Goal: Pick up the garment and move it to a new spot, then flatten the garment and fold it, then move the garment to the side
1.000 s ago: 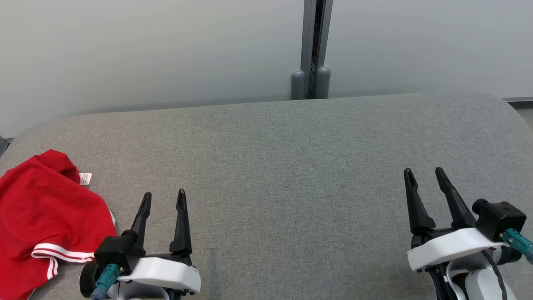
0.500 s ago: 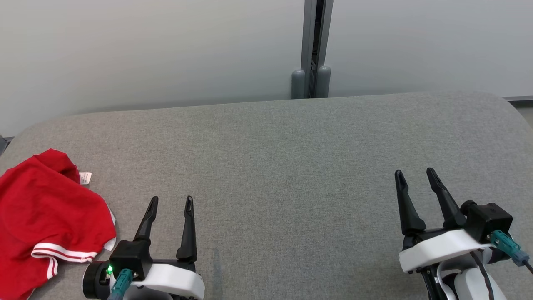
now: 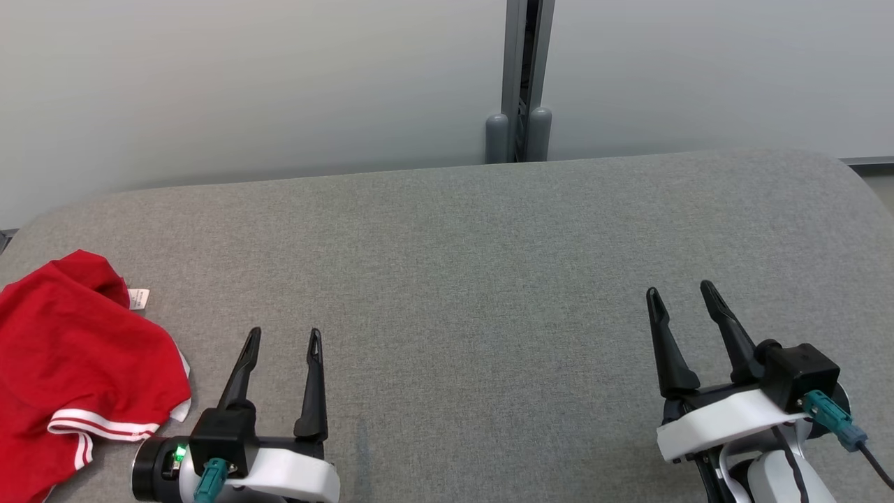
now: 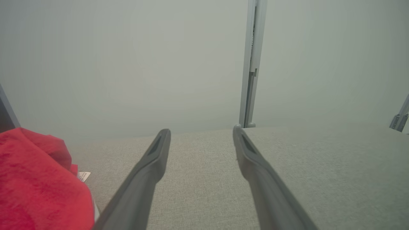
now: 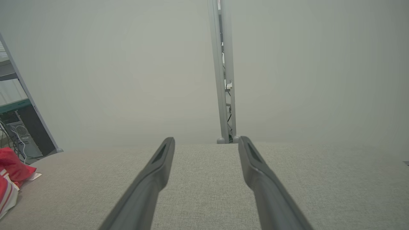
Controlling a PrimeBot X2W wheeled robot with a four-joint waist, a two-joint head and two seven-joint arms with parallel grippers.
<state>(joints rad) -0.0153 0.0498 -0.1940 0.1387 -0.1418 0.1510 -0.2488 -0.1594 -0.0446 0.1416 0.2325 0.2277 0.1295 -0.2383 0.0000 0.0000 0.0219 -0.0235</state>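
Observation:
The garment [image 3: 77, 363] is red with white stripes at a hem and a small white tag. It lies crumpled at the left edge of the grey fabric surface [image 3: 475, 279]. In the left wrist view the garment [image 4: 35, 185] sits at the lower left, and in the right wrist view the garment [image 5: 9, 175] is at the far left. My left gripper [image 3: 283, 337] hovers open just right of the garment, apart from it, with nothing between its fingers. At the lower right my right gripper [image 3: 681, 293] is open and empty, far from the garment.
A pale wall with a grey vertical post [image 3: 520, 84] stands behind the surface's far edge. A rack with a computer case [image 5: 22, 134] shows beyond the left end in the right wrist view.
The left gripper has barely moved; the right one shifted a little left. The camera has moved slightly, so the whole picture has shifted a little. The garment lies as before.

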